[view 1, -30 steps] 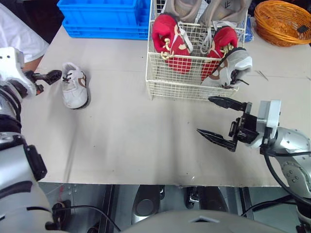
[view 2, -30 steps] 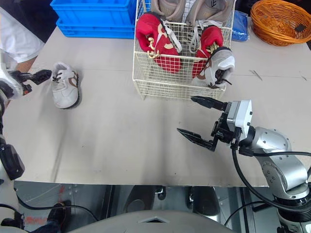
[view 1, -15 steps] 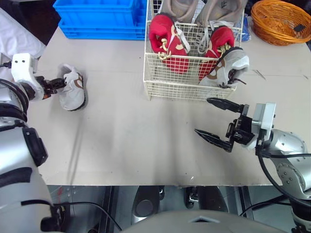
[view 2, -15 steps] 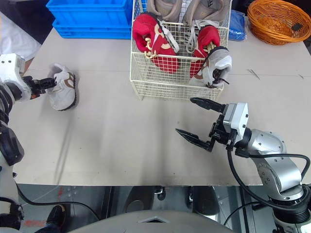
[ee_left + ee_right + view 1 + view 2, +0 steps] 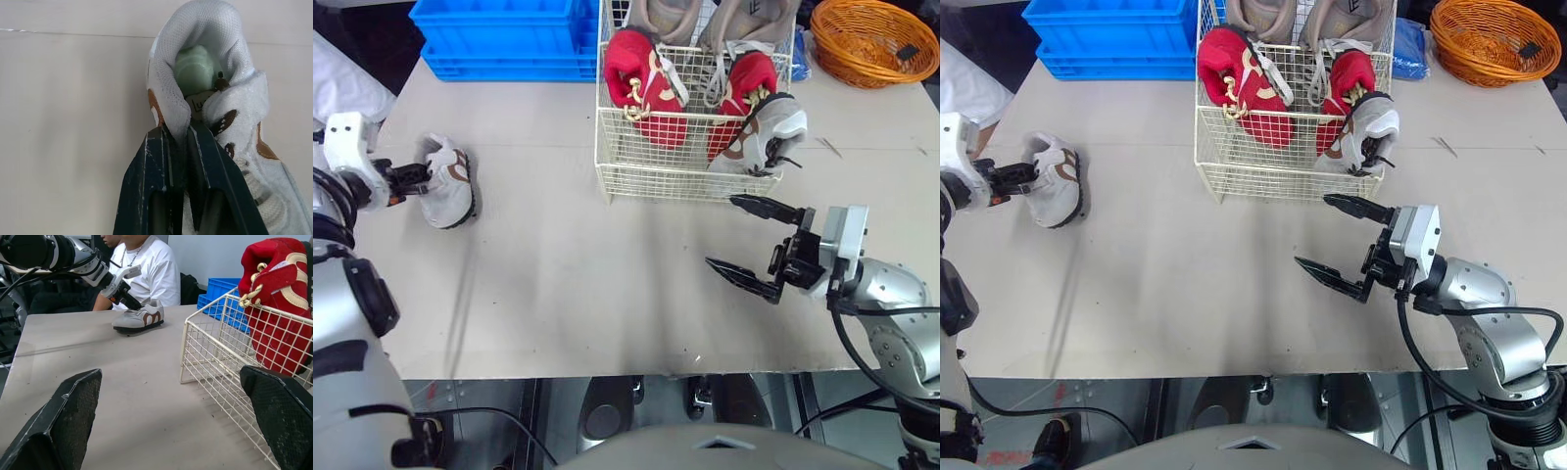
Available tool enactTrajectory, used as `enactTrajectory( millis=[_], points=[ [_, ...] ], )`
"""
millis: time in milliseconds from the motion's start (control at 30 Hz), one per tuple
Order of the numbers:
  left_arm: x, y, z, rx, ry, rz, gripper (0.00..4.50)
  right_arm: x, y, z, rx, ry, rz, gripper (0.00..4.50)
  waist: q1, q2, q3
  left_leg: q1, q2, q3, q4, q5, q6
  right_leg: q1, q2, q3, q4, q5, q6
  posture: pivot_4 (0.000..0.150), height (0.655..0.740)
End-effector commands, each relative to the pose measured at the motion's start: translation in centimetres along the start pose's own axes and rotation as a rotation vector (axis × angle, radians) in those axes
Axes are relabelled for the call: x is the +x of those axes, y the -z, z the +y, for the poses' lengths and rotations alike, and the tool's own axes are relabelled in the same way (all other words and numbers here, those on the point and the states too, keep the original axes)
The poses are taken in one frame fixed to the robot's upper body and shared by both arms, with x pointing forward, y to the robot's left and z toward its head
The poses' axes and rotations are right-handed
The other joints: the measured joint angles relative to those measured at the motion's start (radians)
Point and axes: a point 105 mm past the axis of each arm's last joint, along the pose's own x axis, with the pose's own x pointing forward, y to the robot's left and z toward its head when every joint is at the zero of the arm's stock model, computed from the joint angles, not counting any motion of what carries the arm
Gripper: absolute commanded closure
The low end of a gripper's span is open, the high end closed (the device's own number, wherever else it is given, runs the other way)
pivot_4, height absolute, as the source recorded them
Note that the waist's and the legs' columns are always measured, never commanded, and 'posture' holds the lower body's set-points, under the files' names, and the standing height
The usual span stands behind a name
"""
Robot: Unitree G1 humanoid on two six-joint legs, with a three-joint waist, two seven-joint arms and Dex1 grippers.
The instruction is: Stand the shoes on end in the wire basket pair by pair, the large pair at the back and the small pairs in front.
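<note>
My left tool (image 5: 419,176) pinches the white shoe (image 5: 450,191) by its heel collar, near the left edge of the table (image 5: 578,294). My right tool (image 5: 724,232) hangs wide open over bare surface before the basket (image 5: 666,181).

The large grey pair (image 5: 744,24) at the back of the wire basket (image 5: 685,181) is cut off by the eye views' top edge. A dark object (image 5: 904,51) in the wicker basket (image 5: 857,69) is too small to tell.
</note>
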Motion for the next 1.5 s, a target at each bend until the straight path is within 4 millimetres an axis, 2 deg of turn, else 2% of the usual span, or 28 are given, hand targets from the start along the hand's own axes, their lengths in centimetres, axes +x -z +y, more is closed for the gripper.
enactTrajectory(
  millis=[33,233,300,367,567,667,733,800,867,1100,1333,1500],
  points=[
    [-2.7,-5.3,0.5,-0.106,0.069,-0.292,4.43,0.2,-1.3,0.0,-0.015,-0.022,-0.056,0.0,0.001,-0.003,0.0,-0.001,0.0,0.0,0.0,0.0,0.0,0.0,0.0,-0.001,0.0,0.0,0.0,0.15,0.686],
    [-5.6,-10.7,-1.5,-0.051,0.22,-0.638,4.43,0.7,-2.0,-0.3,0.005,-0.034,-0.088,0.0,0.005,-0.004,-0.001,-0.002,0.0,-0.002,0.002,0.0,0.0,0.001,-0.001,-0.002,0.0,0.0,0.0,0.15,0.686],
    [-7.2,-12.5,-3.2,-0.003,0.277,-0.775,4.43,0.9,-2.4,-0.5,0.018,-0.032,-0.104,0.0,0.005,-0.004,-0.001,-0.002,0.0,-0.002,0.002,0.0,0.0,0.001,-0.001,-0.003,0.0,0.0,0.0,0.15,0.686],
    [-9.3,-14.4,-7.1,0.047,0.347,-0.927,4.43,1.3,-3.1,-1.1,0.032,-0.019,-0.134,0.0,0.004,-0.004,-0.001,-0.002,0.0,-0.003,0.002,0.0,0.0,0.001,-0.001,-0.003,0.0,0.0,0.0,0.15,0.686],
    [-12.5,-15.4,-15.7,0.059,0.422,-1.174,4.43,2.1,-4.9,-2.2,0.069,0.01,-0.213,0.0,0.011,-0.004,-0.001,-0.003,-0.001,-0.011,0.009,0.0,0.0,0.008,-0.002,-0.01,-0.001,0.001,0.0,0.15,0.686],
    [-12.5,-14.5,-20.6,0.064,0.485,-1.24,4.43,2.0,-5.1,-2.6,0.068,0.029,-0.223,0.0,0.016,-0.003,-0.002,-0.001,-0.002,-0.011,0.008,0.0,0.0,0.01,-0.002,-0.01,-0.001,0.001,0.0,0.15,0.686],
    [-12.2,-13.9,-22.4,0.007,0.511,-1.257,4.43,1.8,-5.1,-2.8,0.065,0.042,-0.221,0.0,0.027,-0.003,-0.002,0.001,-0.002,-0.012,0.008,0.0,0.0,0.013,-0.001,-0.011,-0.001,0.0,0.0,0.15,0.686],
    [-11.5,-12.3,-25.1,0.048,0.55,-1.239,4.43,1.5,-5.1,-3.0,0.062,0.069,-0.222,0.0,0.027,-0.003,-0.002,0.002,-0.002,-0.012,0.008,0.0,0.0,0.013,-0.001,-0.011,-0.001,0.0,0.0,0.15,0.686],
    [-10.8,-11.0,-26.7,0.086,0.559,-1.23,4.43,1.2,-5.2,-3.1,0.059,0.096,-0.223,0.0,0.029,-0.001,-0.003,0.003,-0.001,-0.011,0.008,0.0,0.0,0.013,-0.001,-0.01,-0.001,0.001,0.0,0.15,0.686],
    [-8.6,-6.9,-29.2,0.162,0.504,-1.234,4.43,-0.5,-5.1,-3.4,0.042,0.188,-0.208,0.0,0.031,-0.001,-0.003,0.002,-0.001,-0.011,0.007,0.0,0.0,0.013,0.0,-0.01,-0.002,0.001,0.0,0.15,0.686],
    [-6.9,-3.3,-29.9,0.134,0.521,-1.226,4.43,-2.2,-4.6,-3.2,0.042,0.254,-0.171,0.0,0.032,0.0,-0.003,0.002,-0.001,-0.011,0.007,0.0,0.0,0.013,0.0,-0.011,-0.002,0.0,0.0,0.15,0.686],
    [-6.2,-1.6,-30.3,0.145,0.507,-1.246,4.43,-2.8,-4.3,-3.3,0.049,0.274,-0.154,0.0,0.033,0.001,-0.004,0.003,-0.001,-0.012,0.007,0.0,0.0,0.013,0.0,-0.011,-0.002,0.0,0.0,0.15,0.686]
  ],
)
